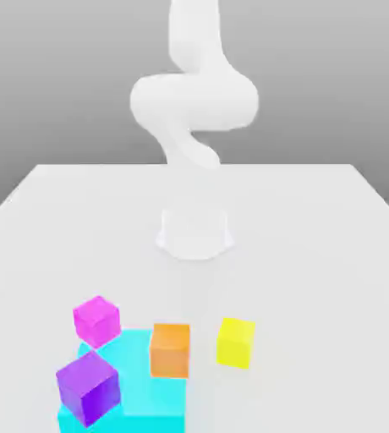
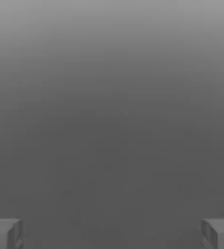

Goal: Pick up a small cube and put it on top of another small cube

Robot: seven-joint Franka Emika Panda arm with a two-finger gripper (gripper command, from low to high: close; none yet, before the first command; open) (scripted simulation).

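— Where's the outside camera sitting?
— Raised, opposite the arm [image 1: 194, 93], tilted down across the white table [image 1: 316, 245]; the arm's base stands mid-table, facing it; the cyan block [image 1: 151, 397] is cut by the lower edge, so that end lies nearest the lens.
— And the one on the hand?
— Tucked close behind the fingertips [image 2: 4, 233]; they sit wide apart at opposite corners; beyond them, plain grey.
— Anything common to both?
— Nothing I can match between them.
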